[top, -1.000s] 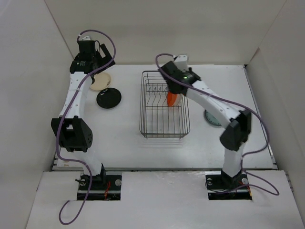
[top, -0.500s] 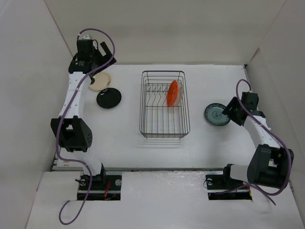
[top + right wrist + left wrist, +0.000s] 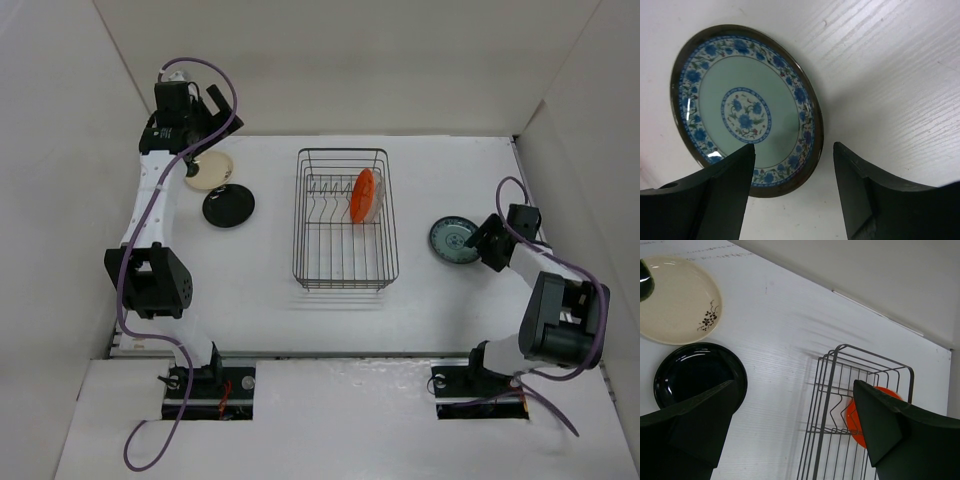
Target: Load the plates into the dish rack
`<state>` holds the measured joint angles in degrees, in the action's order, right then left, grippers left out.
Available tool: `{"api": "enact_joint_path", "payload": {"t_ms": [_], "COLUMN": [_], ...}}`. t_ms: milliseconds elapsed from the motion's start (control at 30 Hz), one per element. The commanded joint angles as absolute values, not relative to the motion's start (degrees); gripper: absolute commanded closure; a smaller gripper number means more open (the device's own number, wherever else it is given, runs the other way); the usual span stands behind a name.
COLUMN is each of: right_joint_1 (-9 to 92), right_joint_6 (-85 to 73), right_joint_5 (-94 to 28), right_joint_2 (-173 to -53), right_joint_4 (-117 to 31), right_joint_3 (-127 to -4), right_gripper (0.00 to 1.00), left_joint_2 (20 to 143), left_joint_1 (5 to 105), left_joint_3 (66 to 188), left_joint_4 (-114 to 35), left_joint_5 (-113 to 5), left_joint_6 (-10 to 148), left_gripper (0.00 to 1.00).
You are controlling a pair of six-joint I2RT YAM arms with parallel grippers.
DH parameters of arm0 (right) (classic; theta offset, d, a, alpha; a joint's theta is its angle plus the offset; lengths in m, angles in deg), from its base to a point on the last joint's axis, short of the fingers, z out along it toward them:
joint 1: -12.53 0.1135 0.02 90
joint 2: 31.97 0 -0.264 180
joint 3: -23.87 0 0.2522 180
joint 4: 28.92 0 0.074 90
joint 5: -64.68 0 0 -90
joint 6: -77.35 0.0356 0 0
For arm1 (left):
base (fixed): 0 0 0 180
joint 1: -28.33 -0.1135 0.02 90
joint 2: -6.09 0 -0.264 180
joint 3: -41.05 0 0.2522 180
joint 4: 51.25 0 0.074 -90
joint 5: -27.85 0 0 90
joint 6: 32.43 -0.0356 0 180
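1. Desk [image 3: 270, 300]: flat white surface with a fine linear grain, visible in both wrist views. It fills the centre of the top view.
2. Dish rack [image 3: 297, 220]: rectangular basket of thin dark wire with a row of upright prongs, at the centre of the top view.
3. Left hand [image 3: 794, 390]: two dark, wedge-shaped fingers spread wide apart, grasping nothing. It is raised at the upper left of the top view.
4. Right hand [image 3: 793, 145]: matte black fingers released and parted, straddling the near rim of the teal plate. Contact cannot be determined.
5. Teal plate [image 3: 745, 107]: round and glossy, with a dark rim, a blue floral band and a pale green centre bearing a flower medallion. It lies flat on the desk, right of the rack.
6. Black plate [image 3: 699, 375]: round with a glossy glaze, flat on the desk left of the rack.
7. Cream plate [image 3: 677, 300]: round and smooth with a small dark floral sprig, just above the black plate.
8. Orange plate [image 3: 362, 195]: bright and smooth, standing on edge between prongs in the rack's upper right part.
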<state>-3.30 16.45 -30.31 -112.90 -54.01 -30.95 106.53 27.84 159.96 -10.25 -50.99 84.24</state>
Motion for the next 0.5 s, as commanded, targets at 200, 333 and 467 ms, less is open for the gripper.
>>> {"api": "enact_joint_path", "payload": {"t_ms": [200,333,467], "right_joint_1": [-3.7,-3.7,-3.7], "right_joint_6": [18.2,18.7,18.7], "right_joint_5": [-28.5,-28.5,-29.1], "right_joint_2": [-116.7,-118.7,-120.6], "right_joint_4": [-50.2,-50.2,-50.9], "right_joint_3": [-31.8,-33.0,-33.6], "right_gripper": [0.36,0.56,0.78], "left_joint_2": [103.1,103.1,103.1], "left_joint_1": [27.5,27.5,27.5], "left_joint_3": [160.6,160.6,160.6], "left_joint_4": [-12.6,-12.6,-12.6], "left_joint_5": [-51.3,-51.9,-53.0], "left_joint_6": [84.1,83.5,83.5], "left_gripper": [0.0,0.0,0.0]}}
